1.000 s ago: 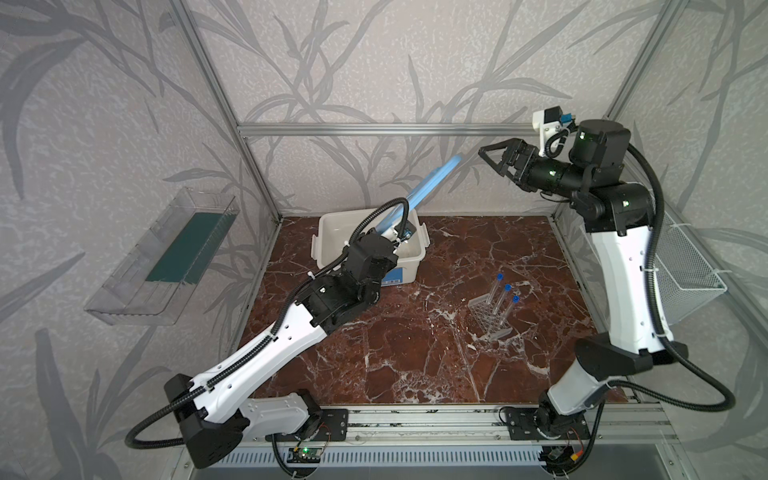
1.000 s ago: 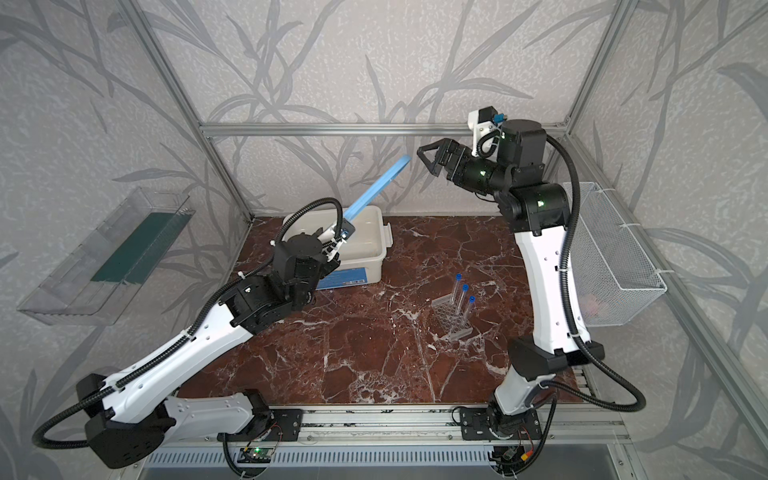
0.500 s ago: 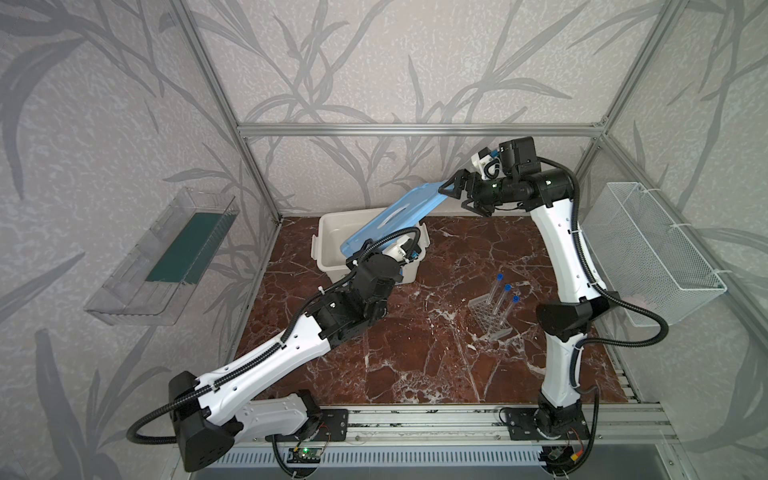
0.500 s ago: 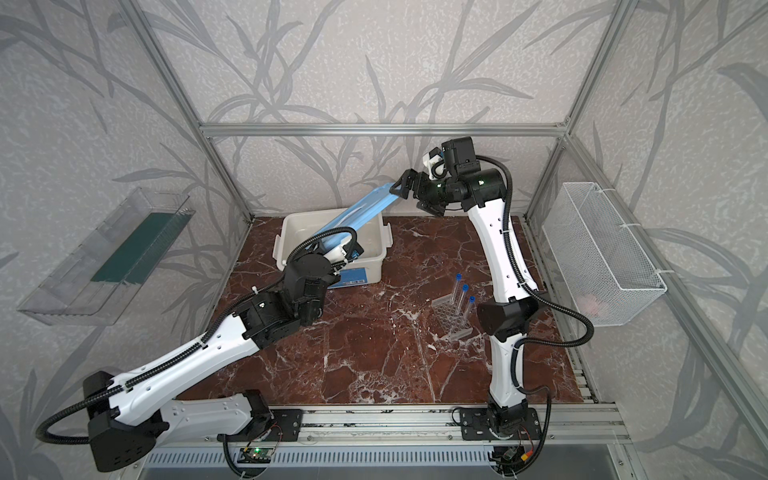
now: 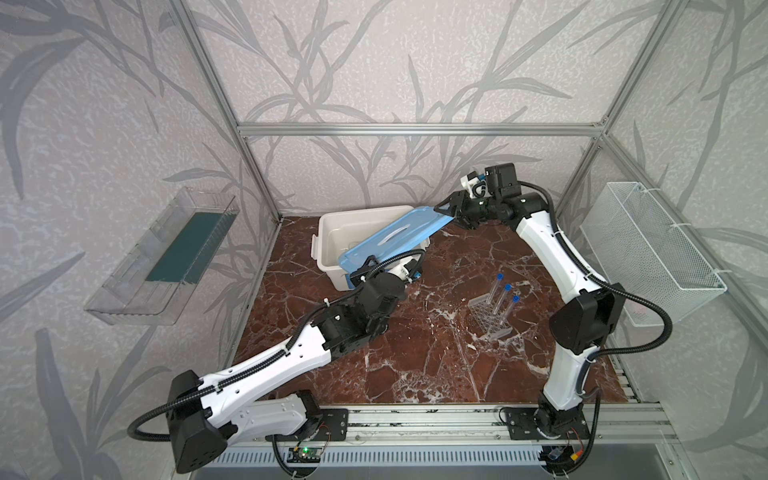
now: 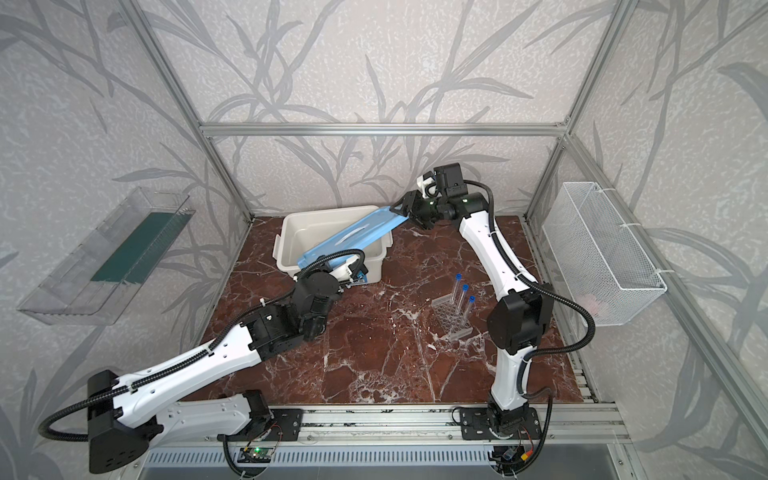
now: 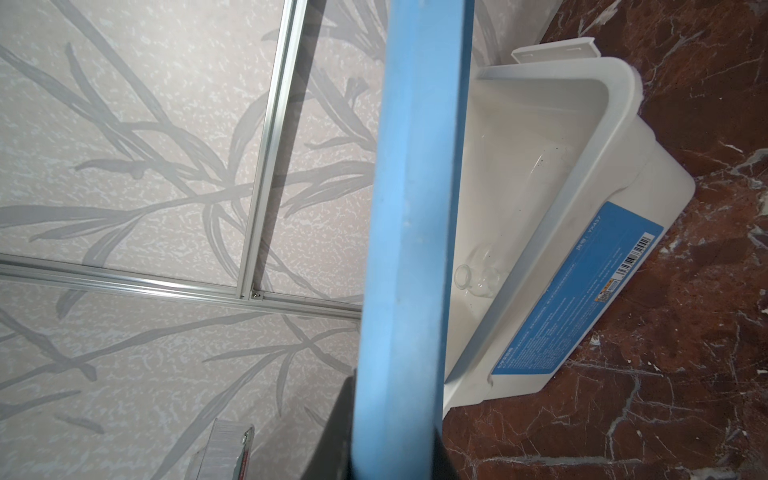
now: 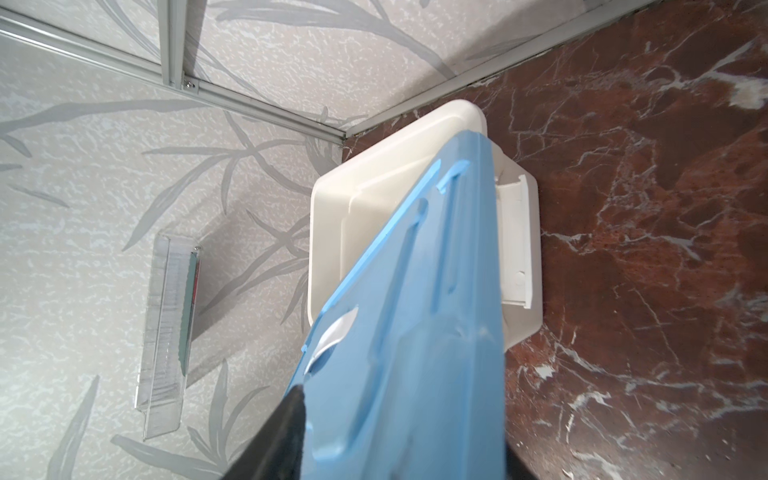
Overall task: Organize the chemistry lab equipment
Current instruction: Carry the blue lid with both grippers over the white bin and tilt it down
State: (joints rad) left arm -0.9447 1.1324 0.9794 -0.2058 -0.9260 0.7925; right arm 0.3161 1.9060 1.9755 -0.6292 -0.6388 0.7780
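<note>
Marble tabletop (image 5: 415, 365), left end effector (image 5: 358, 272) clamping lid (image 5: 390, 237), right end effector (image 5: 451, 214) grip unclear, tubes (image 5: 500, 301) apart.

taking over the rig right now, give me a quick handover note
Left gripper: shut on the near end of the blue lid, held tilted over the white tub.
Right gripper: jaws around the lid's far end; grip unclear.
Done: three test tubes stand in the rack on the table; a clear beaker lies in the tub.
To do: likely seat the lid on the tub.
</note>
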